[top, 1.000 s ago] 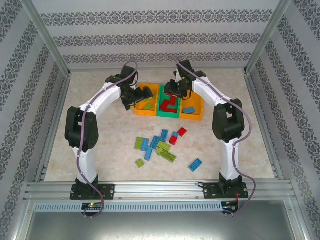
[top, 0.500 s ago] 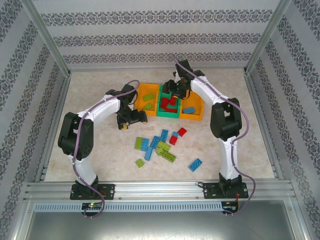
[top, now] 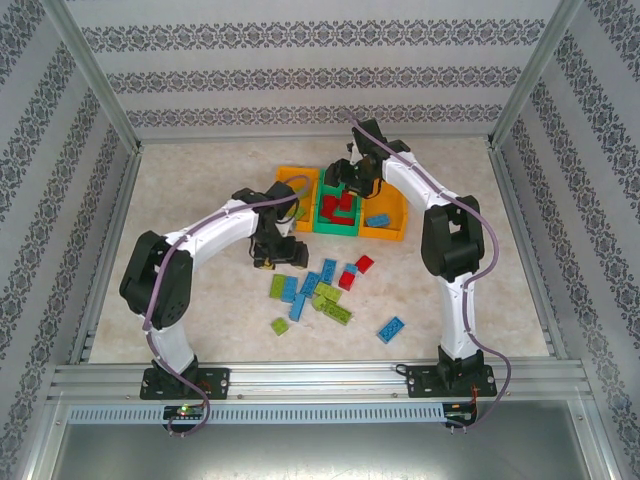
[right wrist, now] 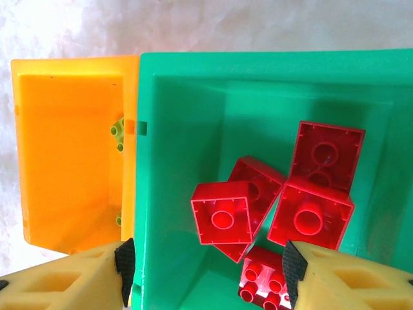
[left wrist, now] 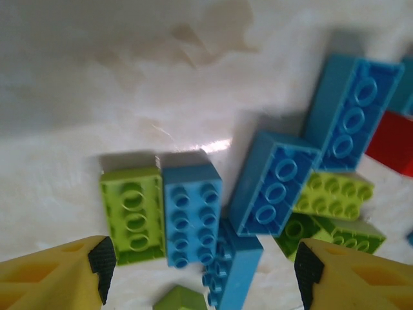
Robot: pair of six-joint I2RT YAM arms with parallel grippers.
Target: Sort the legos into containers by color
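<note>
so the left gripper (left wrist: 205, 265) hangs over the loose bricks (top: 318, 288) on the table (left wrist: 97, 77), jaws spread wide, nothing in them; a lime brick (left wrist: 132, 213) and a blue brick (left wrist: 190, 216) lie touching just below it; right gripper (right wrist: 208, 261) sits above the green bin (right wrist: 181, 71), also spread and empty; red bricks (right wrist: 310, 216) lie inside; an orange bin (right wrist: 64, 129) sits right against it

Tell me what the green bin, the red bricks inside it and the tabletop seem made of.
Green bin: moulded plastic, smooth and semi-gloss; even colour, rounded inner corners.
Red bricks: hard glossy plastic; crisp studs, hollow undersides.
Tabletop: probably laminate or vinyl with a marble print; it shows a bright sheen.
</note>
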